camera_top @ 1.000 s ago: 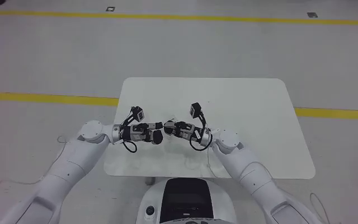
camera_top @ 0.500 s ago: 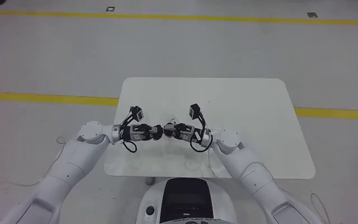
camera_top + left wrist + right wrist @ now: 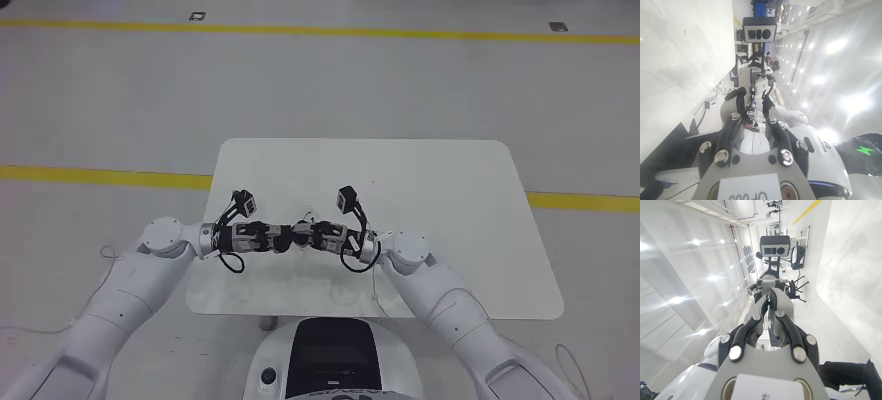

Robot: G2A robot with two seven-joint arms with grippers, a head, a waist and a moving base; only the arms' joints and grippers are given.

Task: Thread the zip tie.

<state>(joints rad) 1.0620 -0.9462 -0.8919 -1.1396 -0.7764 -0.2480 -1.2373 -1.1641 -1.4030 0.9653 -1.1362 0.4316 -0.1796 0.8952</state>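
Above the left part of the white table (image 3: pixel 430 190) my two arms point at each other, tip to tip. The left gripper (image 3: pixel 286 238) has its black-wrapped fingers (image 3: pixel 739 99) spread, and the other arm's gripper sits in the gap. Facing it, the right gripper (image 3: pixel 304 237) has its ribbed pads (image 3: pixel 773 302) pressed almost together. A thin pale strip, the zip tie (image 3: pixel 307 215), sticks up where the grippers meet. Its pinched part is hidden between the right fingers.
Bare white tabletop lies all around the arms, wider toward the far and right edges (image 3: pixel 520 200). Yellow floor lines (image 3: pixel 100 176) run past the table on both sides.
The two grippers have stayed nearly in place over the last second, while the left one has partly closed. Their tips were already together and they still meet.
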